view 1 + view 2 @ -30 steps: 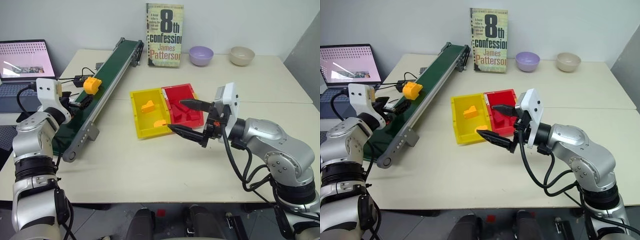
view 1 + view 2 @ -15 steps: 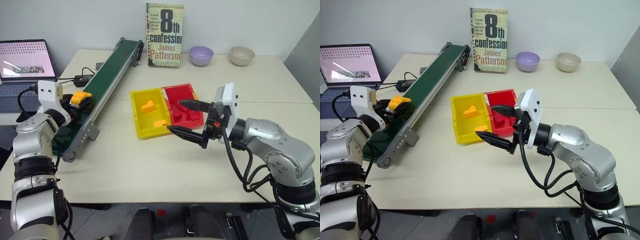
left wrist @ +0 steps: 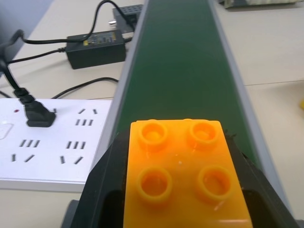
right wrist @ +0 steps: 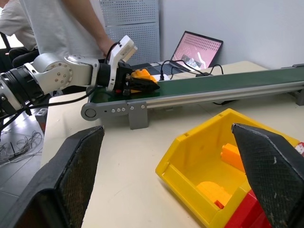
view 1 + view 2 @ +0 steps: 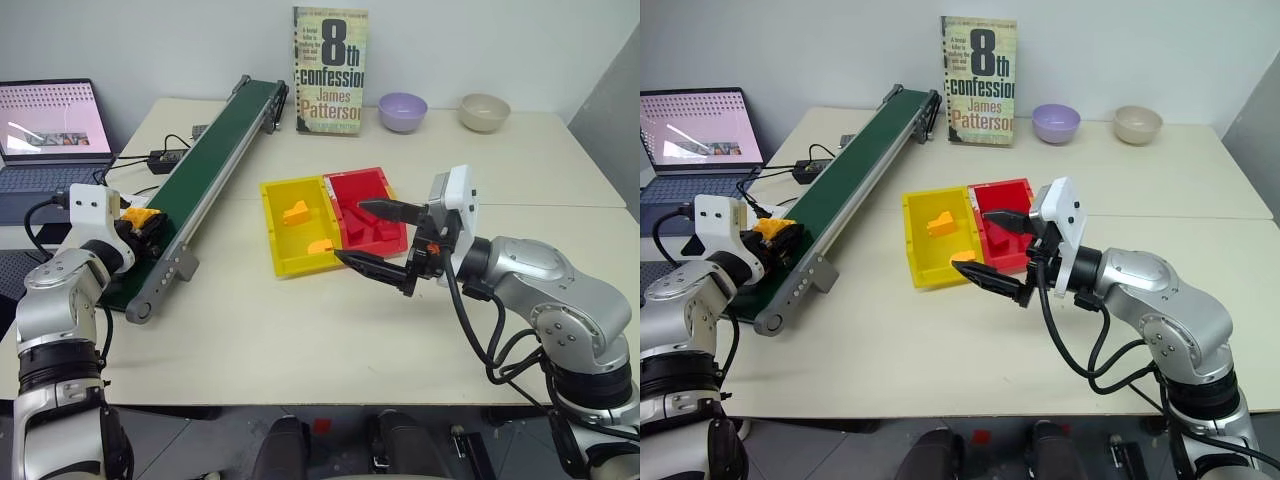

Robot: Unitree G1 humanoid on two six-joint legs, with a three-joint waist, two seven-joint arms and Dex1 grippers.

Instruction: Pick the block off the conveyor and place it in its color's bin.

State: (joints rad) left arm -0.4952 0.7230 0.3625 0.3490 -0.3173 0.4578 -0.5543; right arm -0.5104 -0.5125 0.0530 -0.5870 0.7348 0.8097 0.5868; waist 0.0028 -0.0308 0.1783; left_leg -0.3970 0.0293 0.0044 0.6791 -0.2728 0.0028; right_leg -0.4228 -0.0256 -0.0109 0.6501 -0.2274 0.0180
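The yellow-orange block (image 5: 140, 216) sits between the black fingers of my left gripper (image 5: 143, 224), which is shut on it at the near end of the dark green conveyor (image 5: 222, 140). From the left wrist the block (image 3: 183, 178) shows its studded top, with a finger pressed against each side. The yellow bin (image 5: 271, 228) lies mid-table with flat yellow-orange pieces inside, joined to a red bin (image 5: 366, 178). My right gripper (image 5: 349, 231) hovers open just in front of both bins, holding nothing.
A book (image 5: 330, 70) stands at the back, with a purple bowl (image 5: 402, 110) and a beige bowl (image 5: 484, 111) beside it. A laptop (image 5: 50, 120), a power adapter (image 5: 163, 158) and a white power strip (image 3: 42, 142) lie left of the conveyor. A person (image 4: 61, 23) stands behind my left arm.
The block travelled down the belt toward its near end. My left gripper went from open to shut on it, drawing back a little. The right arm stayed still.
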